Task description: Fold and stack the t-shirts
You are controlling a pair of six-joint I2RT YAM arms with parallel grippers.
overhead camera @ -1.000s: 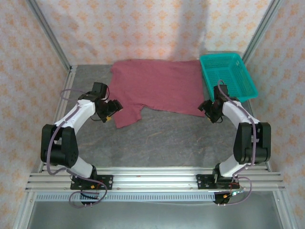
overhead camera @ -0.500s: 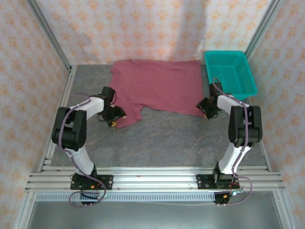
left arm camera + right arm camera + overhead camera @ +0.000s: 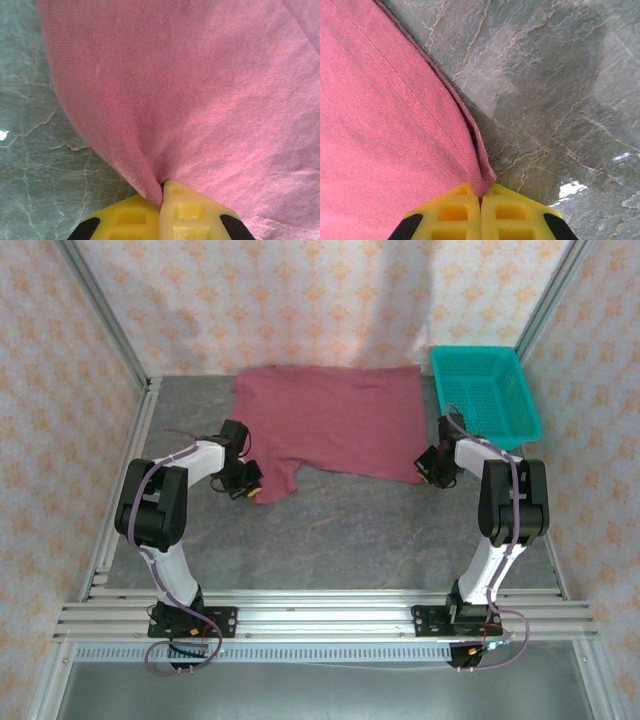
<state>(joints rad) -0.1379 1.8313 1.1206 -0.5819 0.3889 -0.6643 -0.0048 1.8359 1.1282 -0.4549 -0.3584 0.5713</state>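
Observation:
A maroon t-shirt lies spread flat across the back of the grey table, no print showing. My left gripper is low at the shirt's near-left corner, shut on a pinch of its fabric; the cloth puckers up between the yellow fingertips. My right gripper sits at the near-right corner, shut on the hemmed edge of the shirt, which runs up and left from the yellow fingertips.
A teal mesh basket stands at the back right, just beyond the shirt's right edge. Bare grey marbled tabletop lies between the shirt and the arm bases. Patterned walls and metal frame posts enclose the table.
Both grippers have closed on the shirt's near corners. The left gripper moved slightly right onto the cloth; both arms drew in and lowered. The basket shifted slightly right.

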